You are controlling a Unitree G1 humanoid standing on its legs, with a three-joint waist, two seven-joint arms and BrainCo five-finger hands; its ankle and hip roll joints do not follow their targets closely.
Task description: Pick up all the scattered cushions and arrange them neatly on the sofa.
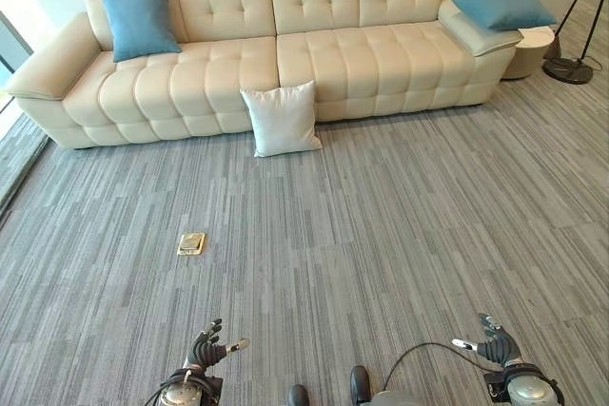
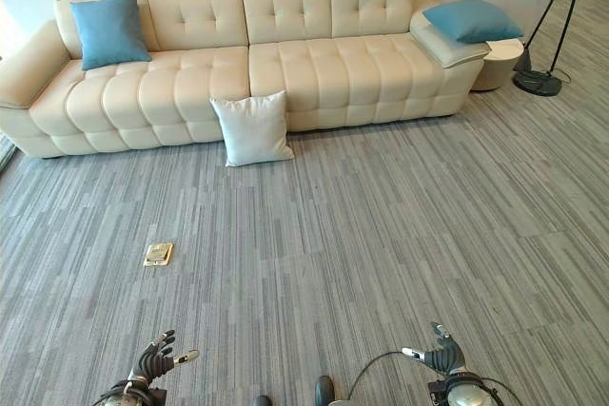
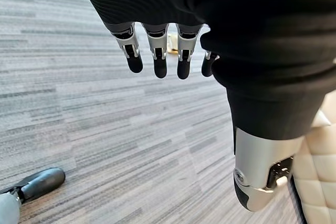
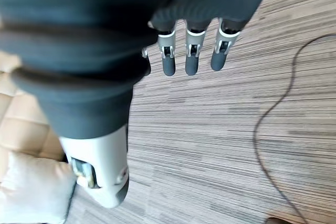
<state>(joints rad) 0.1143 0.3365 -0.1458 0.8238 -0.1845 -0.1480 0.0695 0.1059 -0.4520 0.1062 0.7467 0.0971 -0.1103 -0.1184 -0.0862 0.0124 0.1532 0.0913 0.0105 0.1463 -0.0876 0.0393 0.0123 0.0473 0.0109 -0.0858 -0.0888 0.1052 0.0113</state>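
A cream tufted sofa [image 1: 314, 45] stretches across the far side of the room. One white cushion [image 1: 281, 119] stands on the carpet, leaning against the sofa's front. A blue cushion [image 1: 140, 21] leans on the backrest at the sofa's left end. Another blue cushion [image 1: 502, 7] lies flat on the right armrest. My left hand [image 1: 207, 349] and right hand [image 1: 495, 342] hang low near me, far from the cushions, both open and holding nothing. The white cushion [image 4: 34, 192] also shows in the right wrist view.
A brass floor socket plate [image 1: 191, 243] sits in the grey carpet to the left. A black floor lamp base [image 1: 568, 68] and a round cream side table [image 1: 529, 49] stand right of the sofa. Wide carpet lies between me and the sofa.
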